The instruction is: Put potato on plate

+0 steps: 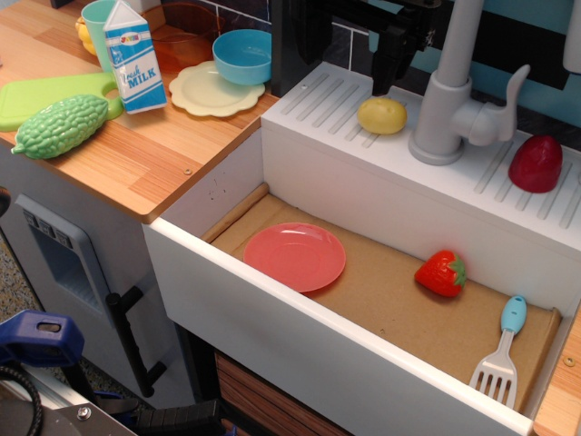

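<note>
Potato [382,115] sits on the ribbed white ledge behind the sink, at 9 o'clock of the grey faucet [454,91], just beside its base. Plate [295,256] lies flat in the sink basin [381,300], at 7 o'clock from potato, well apart. Strawberry [441,273] is at 3 o'clock of plate. You get the jaws in view above potato; they are open and empty.

The faucet [451,86] is cut off by the top edge, so its spout cannot be seen. The milk carton [134,56] hides part of the green cup [96,23] behind it. Dark arm hardware [381,32] is cropped at the top edge; the gripper's fingers are discernible.
</note>
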`<state>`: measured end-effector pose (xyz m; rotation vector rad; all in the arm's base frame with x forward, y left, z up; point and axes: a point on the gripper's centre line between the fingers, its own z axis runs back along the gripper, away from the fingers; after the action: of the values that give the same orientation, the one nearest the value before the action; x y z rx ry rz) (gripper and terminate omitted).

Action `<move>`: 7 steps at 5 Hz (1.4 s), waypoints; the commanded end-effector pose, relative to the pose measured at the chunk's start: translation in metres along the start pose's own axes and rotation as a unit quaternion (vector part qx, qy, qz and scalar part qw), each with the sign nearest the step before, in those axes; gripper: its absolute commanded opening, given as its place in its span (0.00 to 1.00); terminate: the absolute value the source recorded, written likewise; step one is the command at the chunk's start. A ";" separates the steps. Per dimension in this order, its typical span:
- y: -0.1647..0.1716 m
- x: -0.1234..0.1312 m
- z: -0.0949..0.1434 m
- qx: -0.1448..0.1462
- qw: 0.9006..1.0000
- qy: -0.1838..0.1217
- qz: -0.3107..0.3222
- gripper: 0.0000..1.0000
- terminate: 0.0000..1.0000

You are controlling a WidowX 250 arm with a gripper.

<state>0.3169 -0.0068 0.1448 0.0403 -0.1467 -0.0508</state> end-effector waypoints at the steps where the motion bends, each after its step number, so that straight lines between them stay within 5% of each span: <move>1: 0.000 0.000 0.000 0.000 1.000 0.000 0.000 1.00 0.00; 2: 0.005 0.011 -0.008 0.019 1.000 -0.011 -0.006 1.00 0.00; 7: 0.046 0.084 -0.077 0.000 0.994 -0.108 -0.006 1.00 0.00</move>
<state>0.4143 0.0327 0.0589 0.0107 -0.3132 -0.0860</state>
